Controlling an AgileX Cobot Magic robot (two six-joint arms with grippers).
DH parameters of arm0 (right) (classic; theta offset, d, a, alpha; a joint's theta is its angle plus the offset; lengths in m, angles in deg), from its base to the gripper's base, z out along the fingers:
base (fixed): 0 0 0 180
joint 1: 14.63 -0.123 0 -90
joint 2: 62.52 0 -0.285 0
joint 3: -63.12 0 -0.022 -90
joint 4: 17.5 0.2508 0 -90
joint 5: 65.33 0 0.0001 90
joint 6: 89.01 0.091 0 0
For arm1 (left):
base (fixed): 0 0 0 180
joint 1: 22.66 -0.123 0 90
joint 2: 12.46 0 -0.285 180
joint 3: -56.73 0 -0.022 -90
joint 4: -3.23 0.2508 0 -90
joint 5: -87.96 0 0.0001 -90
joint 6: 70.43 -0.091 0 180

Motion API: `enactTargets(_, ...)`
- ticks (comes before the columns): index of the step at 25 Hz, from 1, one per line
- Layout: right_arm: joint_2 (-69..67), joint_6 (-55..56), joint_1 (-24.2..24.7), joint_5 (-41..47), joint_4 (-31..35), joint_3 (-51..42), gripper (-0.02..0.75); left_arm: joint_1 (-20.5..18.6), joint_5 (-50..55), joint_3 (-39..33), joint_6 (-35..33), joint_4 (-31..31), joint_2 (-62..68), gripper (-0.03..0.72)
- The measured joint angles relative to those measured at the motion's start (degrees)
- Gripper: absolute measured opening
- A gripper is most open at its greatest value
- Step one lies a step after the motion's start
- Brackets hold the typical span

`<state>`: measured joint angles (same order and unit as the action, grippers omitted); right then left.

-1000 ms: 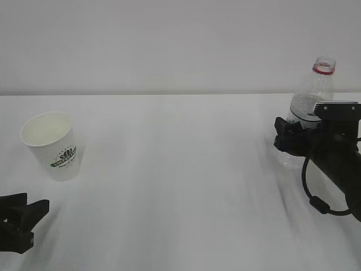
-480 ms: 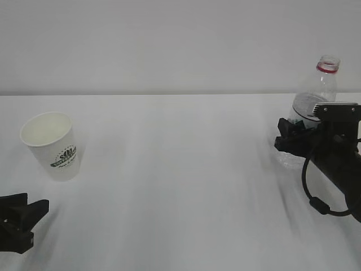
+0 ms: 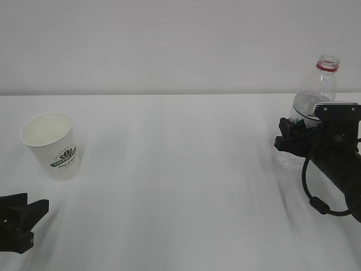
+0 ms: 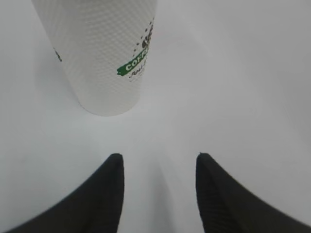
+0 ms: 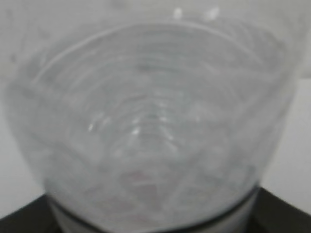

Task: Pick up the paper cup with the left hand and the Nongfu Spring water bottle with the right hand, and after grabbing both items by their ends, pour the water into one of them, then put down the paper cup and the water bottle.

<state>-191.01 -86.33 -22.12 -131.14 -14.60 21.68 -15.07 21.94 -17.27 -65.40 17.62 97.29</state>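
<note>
The paper cup (image 3: 53, 147), white with a green logo, stands upright at the left and looks empty. My left gripper (image 3: 34, 206) rests low in front of it, open, with a bare gap to the cup (image 4: 102, 53) in the left wrist view (image 4: 159, 158). At the right, the clear Nongfu Spring water bottle (image 3: 316, 96) with a red neck ring and no cap leans slightly right. My right gripper (image 3: 290, 138) is clamped around its lower body. The bottle (image 5: 155, 121) fills the right wrist view between the black fingers (image 5: 282, 208).
The white table (image 3: 180, 169) runs back to a plain white wall. The stretch between cup and bottle holds nothing. The right arm's black cable (image 3: 316, 197) loops down near the right edge.
The right gripper's jaws have drawn in on the bottle, and the bottle's neck has tipped a little up and to the right. The left gripper and the cup have stayed put.
</note>
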Motion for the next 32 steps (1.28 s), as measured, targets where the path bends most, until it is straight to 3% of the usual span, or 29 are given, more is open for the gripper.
enactTargets(17,0.7,-0.1,0.0,0.0,-1.5,-1.1,0.449,0.0,0.0,0.0,0.0,0.0,0.0,0.353)
enactTargets(32,11.1,-0.9,0.0,3.1,-2.3,-7.1,0.443,0.0,0.0,0.0,0.0,0.0,0.0,0.353)
